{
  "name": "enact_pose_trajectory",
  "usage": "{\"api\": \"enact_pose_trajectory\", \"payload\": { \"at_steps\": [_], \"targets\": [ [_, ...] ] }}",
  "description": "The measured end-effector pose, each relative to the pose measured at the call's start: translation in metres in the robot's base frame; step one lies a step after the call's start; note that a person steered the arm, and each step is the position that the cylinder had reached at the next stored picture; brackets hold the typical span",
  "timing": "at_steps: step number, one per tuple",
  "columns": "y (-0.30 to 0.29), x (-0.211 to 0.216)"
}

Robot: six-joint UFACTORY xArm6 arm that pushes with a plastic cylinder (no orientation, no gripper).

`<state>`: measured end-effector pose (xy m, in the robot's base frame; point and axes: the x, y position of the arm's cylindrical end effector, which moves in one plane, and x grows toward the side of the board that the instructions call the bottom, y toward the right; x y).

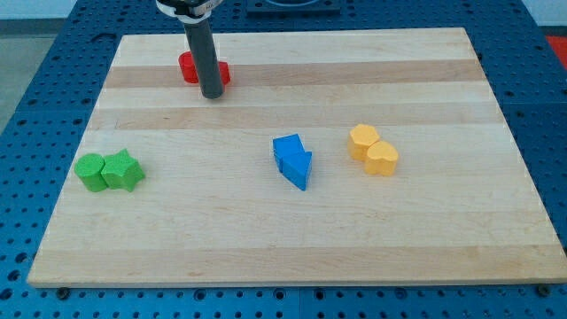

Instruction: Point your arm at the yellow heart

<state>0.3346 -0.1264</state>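
Note:
The yellow heart [383,159] lies right of the board's middle, touching a second yellow block [362,141] just up and left of it. My tip [212,94] rests on the board near the view's top left, far to the left of both yellow blocks. The rod stands right in front of something red that shows on both its sides and hides the middle, so whether this is one block or two, and of what shape, cannot be made out.
Two blue blocks [291,160] sit pressed together at the board's middle. A green block [89,171] and a green star [122,170] touch near the left edge. The wooden board [425,248] lies on a blue perforated table.

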Motion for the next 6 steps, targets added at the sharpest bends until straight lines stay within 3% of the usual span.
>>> {"api": "enact_pose_trajectory", "payload": {
  "at_steps": [2, 4, 5, 6],
  "targets": [
    [0.019, 0.000],
    [0.222, 0.015],
    [0.287, 0.077],
    [0.289, 0.124]
  ]
}}
